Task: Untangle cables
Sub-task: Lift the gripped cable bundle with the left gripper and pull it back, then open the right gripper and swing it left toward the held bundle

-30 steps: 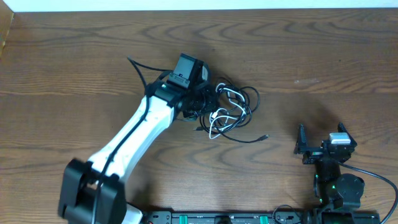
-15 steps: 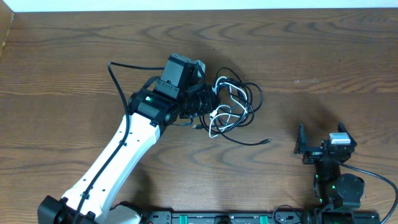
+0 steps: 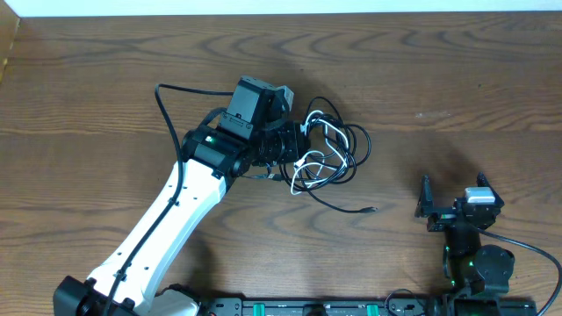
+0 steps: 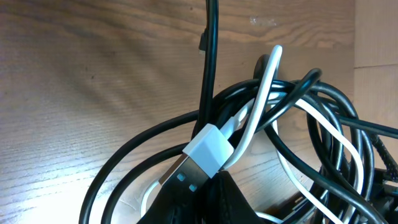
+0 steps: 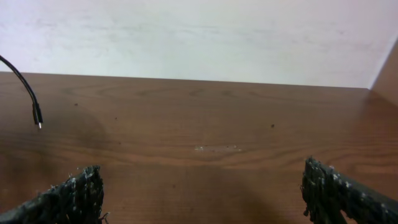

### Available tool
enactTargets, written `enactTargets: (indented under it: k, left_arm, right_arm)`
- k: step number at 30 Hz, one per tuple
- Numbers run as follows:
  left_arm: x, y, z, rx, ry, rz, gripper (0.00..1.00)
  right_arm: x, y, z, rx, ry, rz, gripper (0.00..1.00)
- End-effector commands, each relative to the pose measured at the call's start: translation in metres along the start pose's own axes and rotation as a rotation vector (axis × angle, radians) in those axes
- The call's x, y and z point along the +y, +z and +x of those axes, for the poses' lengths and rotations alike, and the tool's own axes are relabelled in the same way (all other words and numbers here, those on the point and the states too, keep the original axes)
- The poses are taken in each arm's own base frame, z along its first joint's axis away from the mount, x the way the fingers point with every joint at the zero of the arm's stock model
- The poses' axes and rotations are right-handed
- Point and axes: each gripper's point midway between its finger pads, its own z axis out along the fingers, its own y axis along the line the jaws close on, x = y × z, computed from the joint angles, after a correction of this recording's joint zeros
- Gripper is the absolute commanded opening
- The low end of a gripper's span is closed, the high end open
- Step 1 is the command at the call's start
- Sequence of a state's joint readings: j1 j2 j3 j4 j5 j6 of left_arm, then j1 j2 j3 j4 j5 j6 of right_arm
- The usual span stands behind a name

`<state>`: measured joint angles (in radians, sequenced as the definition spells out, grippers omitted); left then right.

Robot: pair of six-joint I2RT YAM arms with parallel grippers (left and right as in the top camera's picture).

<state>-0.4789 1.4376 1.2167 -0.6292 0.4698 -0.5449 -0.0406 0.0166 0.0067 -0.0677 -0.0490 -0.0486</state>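
The cables (image 3: 332, 151) hang from my left gripper as a tangle of black loops and one white cord (image 3: 306, 167) above the table's middle. My left gripper (image 3: 287, 146) is at the tangle's left side, shut on the white cord's USB plug (image 4: 207, 148). Its fingertips (image 4: 186, 202) pinch the metal end of that plug from below, in the left wrist view. Black loops (image 4: 298, 106) and the white cord (image 4: 264, 87) cross just beyond the plug. One black tail runs out to a small plug (image 3: 371, 210), which also shows in the right wrist view as a hanging black end (image 5: 36, 117). My right gripper (image 3: 450, 207) stands open and empty (image 5: 202, 186).
The left arm's own thick black wire (image 3: 171, 96) arches over the wood at the left. A white wall (image 5: 199, 37) borders the table's far edge (image 3: 281, 16). The arm bases sit along the near edge (image 3: 307, 307).
The left arm has swung and its wrist turned, lifting the tangle slightly. The loose black tail's plug has moved toward the near edge. The right arm has stayed still.
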Motion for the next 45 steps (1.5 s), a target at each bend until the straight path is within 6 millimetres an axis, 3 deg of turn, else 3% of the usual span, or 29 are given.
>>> enactTargets:
  k: [1,6,12,19,25,35,38,45]
  left_arm:
    - [0.0,-0.005,0.005,0.009,0.002,0.001,0.07]
    - [0.029,-0.005,0.01,-0.029,-0.26,-0.167,0.07]
    - [0.014,0.002,0.018,-0.036,-0.287,-0.164,0.07]
    - [0.024,0.002,0.027,-0.099,-0.409,-0.274,0.07]
    - [0.035,0.0,0.021,-0.18,-0.584,-0.31,0.07]
    - [0.066,-0.01,0.038,-0.164,-0.544,-0.473,0.08]
    - [0.066,-0.011,0.04,-0.139,-0.466,-0.482,0.07]
    - [0.065,-0.01,0.038,-0.144,-0.466,-0.476,0.07]
  right_arm:
    - [0.002,0.0,-0.001,-0.005,-0.013,-0.007,0.99]
    - [0.002,0.0,-0.001,-0.005,-0.013,-0.007,0.99]
    - [0.002,0.0,-0.001,-0.005,-0.013,-0.007,0.99]
    - [0.002,0.0,-0.001,-0.005,-0.013,-0.007,0.99]
    - [0.002,0.0,-0.001,-0.005,-0.013,-0.007,0.99]
    - [0.002,0.0,-0.001,-0.005,-0.013,-0.007,0.99]
    - [0.014,-0.001,-0.011,-0.049,0.022,-0.082,0.99]
    - [0.021,-0.002,-0.004,-0.017,0.027,-0.12,0.99]
